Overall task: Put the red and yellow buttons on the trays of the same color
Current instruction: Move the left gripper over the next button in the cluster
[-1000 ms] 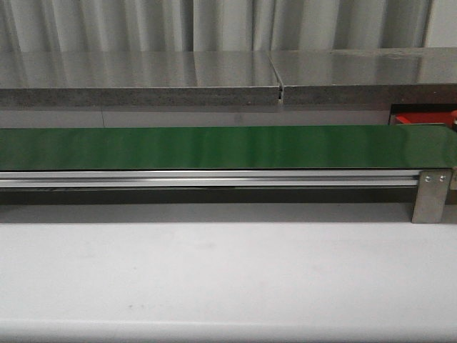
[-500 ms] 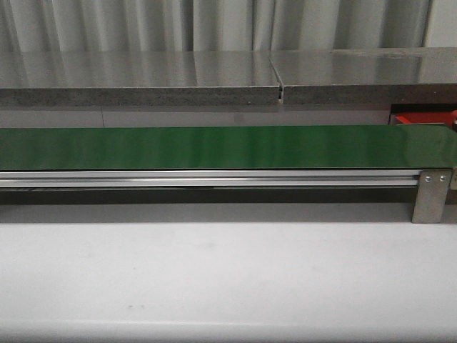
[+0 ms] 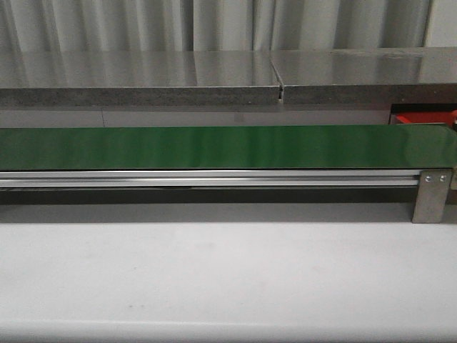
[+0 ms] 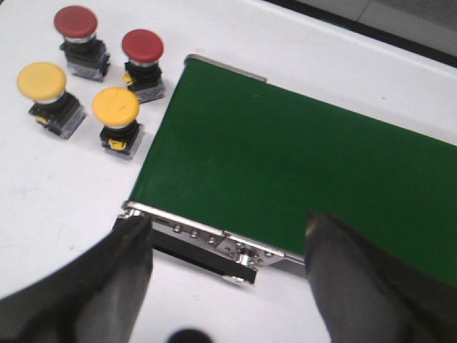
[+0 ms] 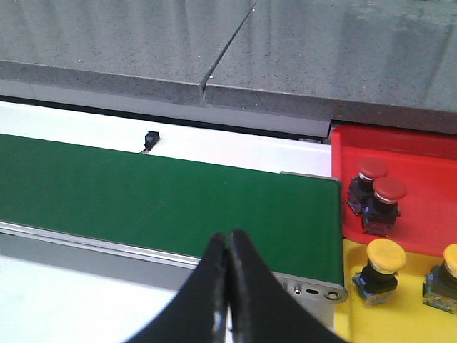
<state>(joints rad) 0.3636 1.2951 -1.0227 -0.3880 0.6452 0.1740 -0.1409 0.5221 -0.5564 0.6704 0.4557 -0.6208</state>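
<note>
In the left wrist view two red buttons [image 4: 76, 21] [image 4: 142, 46] and two yellow buttons [image 4: 42, 80] [image 4: 116, 106] stand on the white table beside the end of the green belt [image 4: 300, 171]. My left gripper [image 4: 225, 236] is open and empty, over the belt's metal end. In the right wrist view the red tray [image 5: 421, 161] holds two red buttons [image 5: 373, 170] [image 5: 389, 190]. The yellow tray [image 5: 400, 314] holds yellow buttons [image 5: 385, 256] [image 5: 451, 259]. My right gripper [image 5: 228, 243] is shut and empty above the belt's near rail. Neither gripper shows in the front view.
The green conveyor belt [image 3: 214, 146] runs across the front view with an aluminium rail [image 3: 207, 179] and a metal bracket [image 3: 430, 196] at its right end. A grey counter [image 3: 214, 75] lies behind it. White table [image 3: 214, 271] lies in front. A corner of the red tray [image 3: 421, 118] shows.
</note>
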